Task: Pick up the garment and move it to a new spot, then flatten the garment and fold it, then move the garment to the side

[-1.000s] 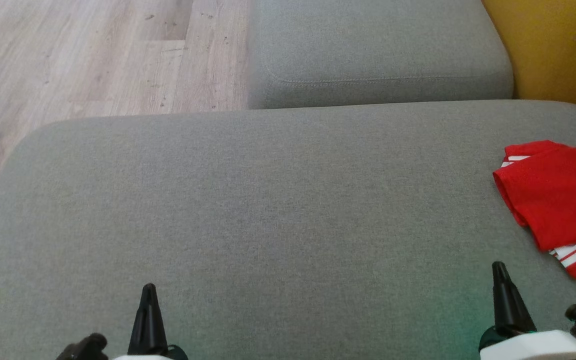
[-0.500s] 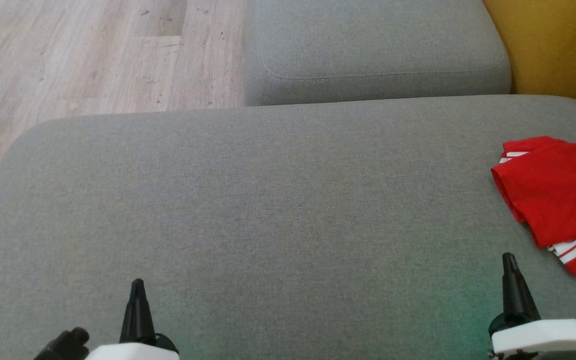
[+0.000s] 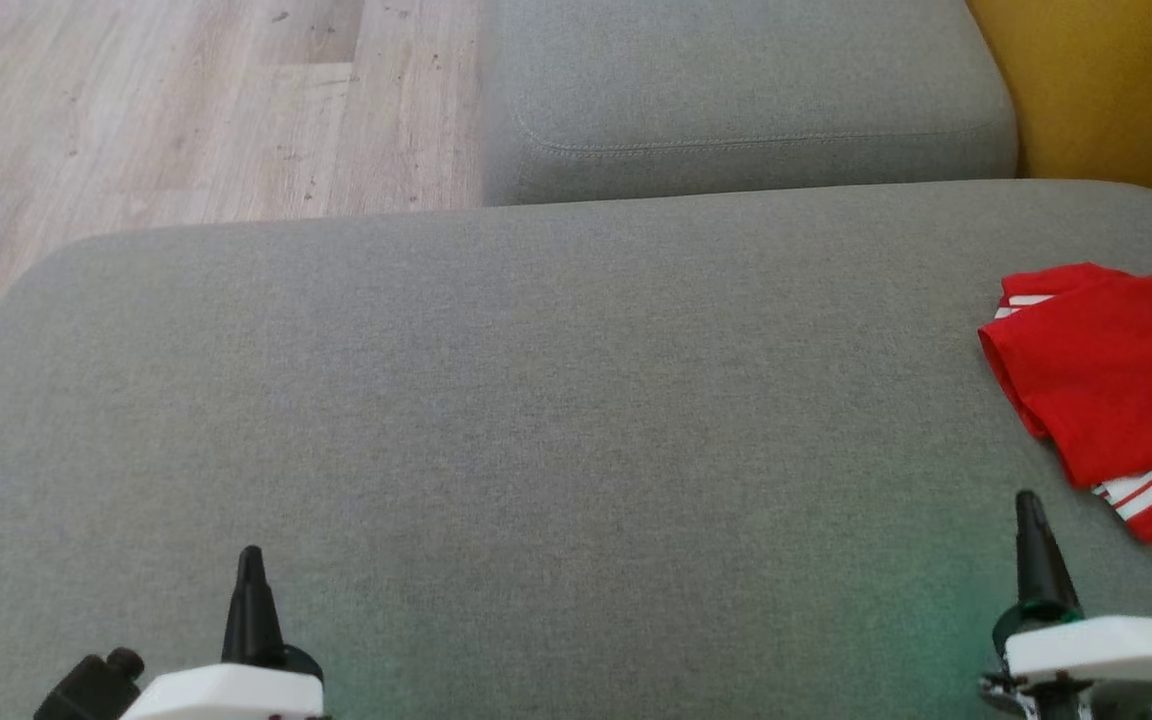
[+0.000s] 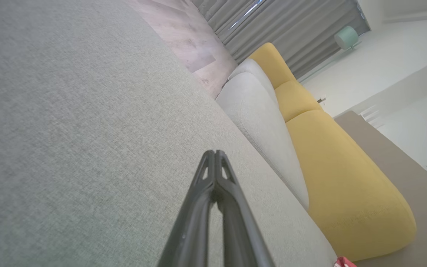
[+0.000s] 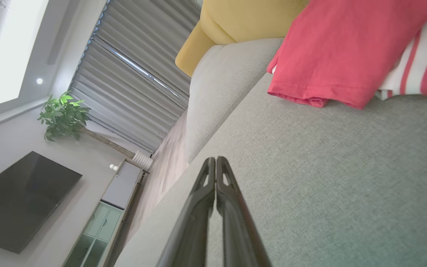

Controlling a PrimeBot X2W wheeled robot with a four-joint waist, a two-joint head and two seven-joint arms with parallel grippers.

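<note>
At cushion right edge: garment, red w/ white stripes, lies in flat layers, red panel on top, striped part showing beneath at near corner. Part of it runs out of head view, so full outline n/a. Cushion centre and left side carry nothing.

Left gripper sits over cushion near-left area. Right gripper sits over cushion near-right area, near garment, not touching. Wrist views: both sets of fingers pressed tip to tip, nothing between them, no load on either arm.

Status (est.):
- Garment looks layered and squared, not crumpled, and is parked at cushion side. Consistent w/ fold and side move done.
- Both arms clear of cloth, low at cushion near edge. Consistent w/ end of cycle.
- Caveat: same layout could be a start state, w/ pick-up, flatten, fold and side move all left. Pics alone do not settle it.
</note>
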